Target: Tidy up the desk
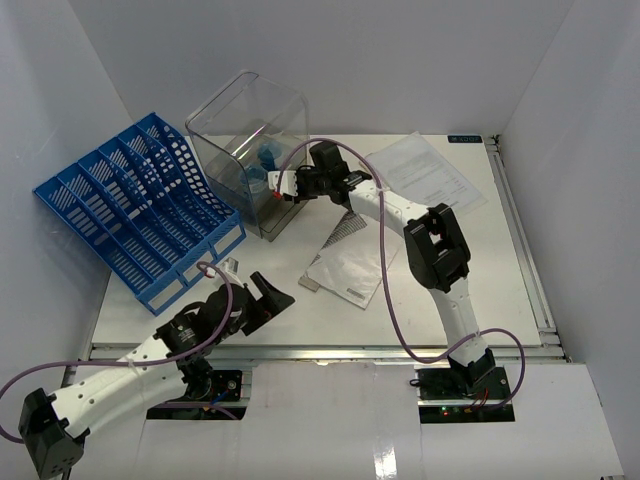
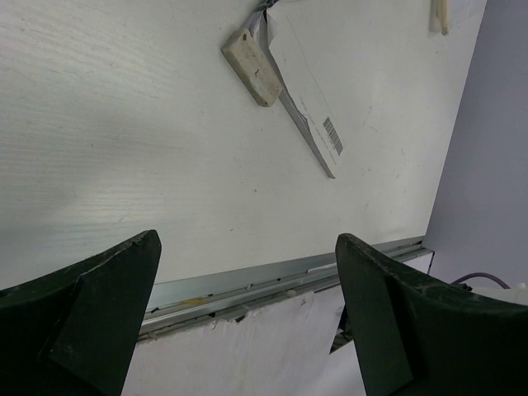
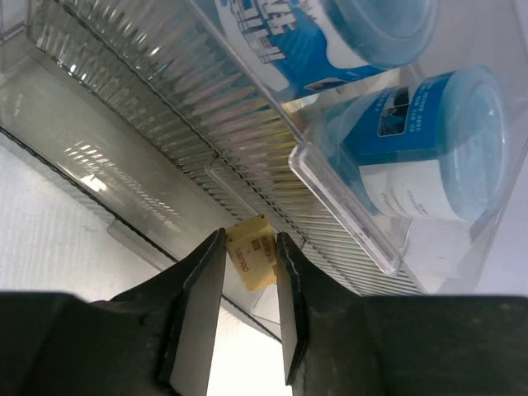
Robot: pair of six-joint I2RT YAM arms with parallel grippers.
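The white desk [image 1: 300, 322] with its metal rail fills the top view and also shows in the left wrist view [image 2: 124, 124]. My right gripper [image 1: 283, 187] is at the front wall of the clear plastic bin [image 1: 250, 130]. In the right wrist view the gripper [image 3: 250, 239] is opening around a small yellow printed block [image 3: 252, 254] against the bin's ribbed wall [image 3: 165, 99]. My left gripper [image 1: 272, 295] is open and empty, low over the desk near the front rail [image 2: 247, 285]; its fingers [image 2: 107, 289] stand wide apart.
A blue slotted file rack [image 1: 140, 205] stands at the back left. Two blue-and-white tubs [image 3: 429, 148] sit inside the bin. A white-and-grey plastic mailing bag lies mid-desk, with a pale eraser-like block [image 2: 252, 66] at its edge. Printed sheets [image 1: 430, 175] lie at the back right.
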